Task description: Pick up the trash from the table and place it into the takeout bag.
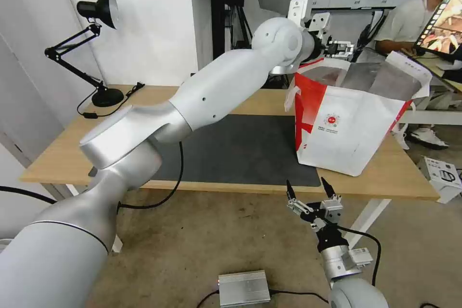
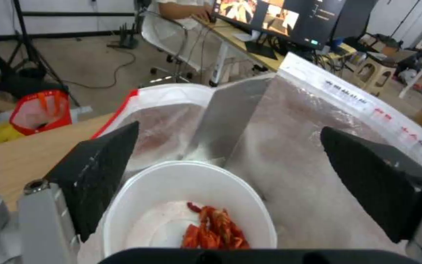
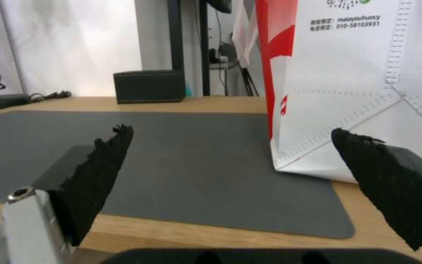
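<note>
Takeout bag (image 1: 356, 125) stands on the table (image 1: 62, 147), white bowl (image 2: 187, 209) of shells already inside, straight below the left gripper (image 2: 230, 183), jaws wide, holding nothing. Right gripper (image 1: 312, 195) idles, spread, in front of the table's near edge.

Head view overlooks the table (image 1: 231, 101); left wrist peers into the takeout bag (image 2: 289, 121); right wrist faces it low.

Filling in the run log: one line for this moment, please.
left claw: open over bag | bowl: in bag | right claw: open, in front of table edge
</note>
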You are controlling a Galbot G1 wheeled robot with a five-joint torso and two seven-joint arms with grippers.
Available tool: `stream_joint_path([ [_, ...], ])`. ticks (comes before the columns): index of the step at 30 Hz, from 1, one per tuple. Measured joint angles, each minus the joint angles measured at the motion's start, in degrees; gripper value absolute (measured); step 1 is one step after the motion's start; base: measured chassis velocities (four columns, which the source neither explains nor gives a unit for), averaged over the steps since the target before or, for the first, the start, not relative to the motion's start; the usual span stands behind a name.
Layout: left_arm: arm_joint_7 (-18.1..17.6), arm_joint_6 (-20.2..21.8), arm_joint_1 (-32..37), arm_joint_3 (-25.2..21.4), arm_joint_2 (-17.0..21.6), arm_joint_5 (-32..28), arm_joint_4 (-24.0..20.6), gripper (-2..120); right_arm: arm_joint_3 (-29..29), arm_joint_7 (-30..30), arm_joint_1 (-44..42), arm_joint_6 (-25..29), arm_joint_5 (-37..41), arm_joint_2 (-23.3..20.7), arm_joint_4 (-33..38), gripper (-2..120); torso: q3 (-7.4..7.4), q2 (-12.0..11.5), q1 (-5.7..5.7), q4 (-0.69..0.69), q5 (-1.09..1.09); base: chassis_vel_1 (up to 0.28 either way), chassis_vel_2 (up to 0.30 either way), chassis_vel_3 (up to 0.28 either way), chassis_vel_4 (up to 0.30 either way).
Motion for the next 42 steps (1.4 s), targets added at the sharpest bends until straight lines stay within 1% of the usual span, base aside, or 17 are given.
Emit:
stream_joint_path([
  [3,0.5,-0.2,0.6,-0.1,1.0,1.3,-0.7,100,0.0,0.0,0.0,0.0,0.0,0.0,0.0,100,0.00,0.0,0.00,0.00,0.00,0.000,0.000,0.000,0.000],
  [5,1.6,-0.9,1.7,-0.4,3.2,4.1,-2.1,100,0.0,0.0,0.0,0.0,0.0,0.0,0.0,100,0.00,0.0,0.00,0.01,0.00,0.000,0.000,0.000,0.000],
  [7,2.3,-1.2,2.2,-0.6,4.0,5.1,-2.4,100,0.0,0.0,0.0,0.0,0.0,0.0,0.0,100,0.00,0.0,0.00,0.01,-0.01,0.000,0.000,0.000,0.000],
  [9,4.5,-3.2,3.9,-1.7,7.0,8.4,-3.6,100,0.0,0.0,0.0,0.0,0.0,0.0,0.0,100,0.00,0.0,0.00,0.01,-0.01,0.000,0.000,0.000,0.000],
  [11,4.8,-3.5,4.3,-2.0,7.7,9.0,-3.9,100,0.0,0.0,0.0,0.0,0.0,0.0,0.0,100,0.00,0.0,0.00,0.01,-0.02,0.000,0.000,0.000,0.000],
  [13,6.3,-6.6,6.3,-2.6,11.1,11.5,-5.7,100,0.0,0.0,0.0,0.0,0.0,0.0,0.0,100,0.00,0.0,0.00,0.03,-0.02,0.000,0.000,0.000,0.000],
  [17,6.6,-9.1,7.8,-2.6,13.0,13.5,-7.3,100,0.0,0.0,0.0,0.0,0.0,0.0,0.0,100,0.01,0.0,0.00,0.01,-0.02,0.000,0.000,0.000,0.000],
  [19,6.6,-11.8,10.9,-2.8,16.0,16.2,-10.5,100,0.0,0.0,0.0,0.0,0.0,0.0,0.0,100,0.00,0.0,0.00,0.02,-0.02,0.000,0.000,0.000,0.000],
  [21,6.7,-12.4,11.7,-3.1,16.5,16.8,-11.0,100,0.0,0.0,0.0,0.0,0.0,0.0,0.0,100,0.00,0.0,0.00,0.01,-0.02,0.000,0.000,0.000,0.000],
  [23,7.2,-14.3,15.0,-4.6,18.2,19.5,-12.9,100,0.0,0.0,0.0,0.0,0.0,0.0,0.0,100,0.00,0.0,0.00,0.01,-0.02,0.000,0.000,0.000,0.000],
  [27,7.4,-15.0,16.2,-5.2,18.8,20.6,-13.4,100,0.0,0.0,0.0,0.0,0.0,0.0,0.0,100,0.01,0.0,0.00,0.01,-0.02,0.000,0.000,0.000,0.000],
  [30,7.6,-16.0,20.6,-8.1,20.8,23.6,-16.5,100,0.0,0.0,0.0,0.0,0.0,0.0,0.0,100,0.00,0.0,0.00,0.01,-0.01,0.000,0.000,0.000,0.000],
  [35,7.5,-16.7,23.9,-9.3,22.7,26.6,-19.5,100,0.0,0.0,0.0,0.0,0.0,0.0,0.0,100,0.00,0.0,0.00,0.01,-0.01,0.000,0.000,0.000,0.000],
  [37,6.6,-17.1,26.5,-11.0,23.8,29.1,-21.9,100,0.0,0.0,0.0,0.0,0.0,0.0,0.0,100,0.00,0.0,0.00,0.02,-0.01,0.000,0.000,0.000,0.000],
  [39,6.5,-17.1,27.2,-11.5,24.0,29.7,-22.4,100,0.0,0.0,0.0,0.0,0.0,0.0,0.0,100,0.00,0.0,0.00,0.01,-0.01,0.000,0.000,0.000,0.000],
  [41,6.1,-17.2,30.4,-13.9,25.4,31.3,-25.7,100,0.0,0.0,0.0,0.0,0.0,0.0,0.0,100,0.00,0.0,0.00,0.00,-0.01,0.000,0.000,0.000,0.000],
  [42,6.1,-17.2,30.4,-13.9,25.4,31.3,-25.7,100,0.0,0.0,0.0,0.0,0.0,0.0,0.0,100,0.00,0.0,0.00,0.00,-0.01,0.000,0.000,0.000,0.000],
])
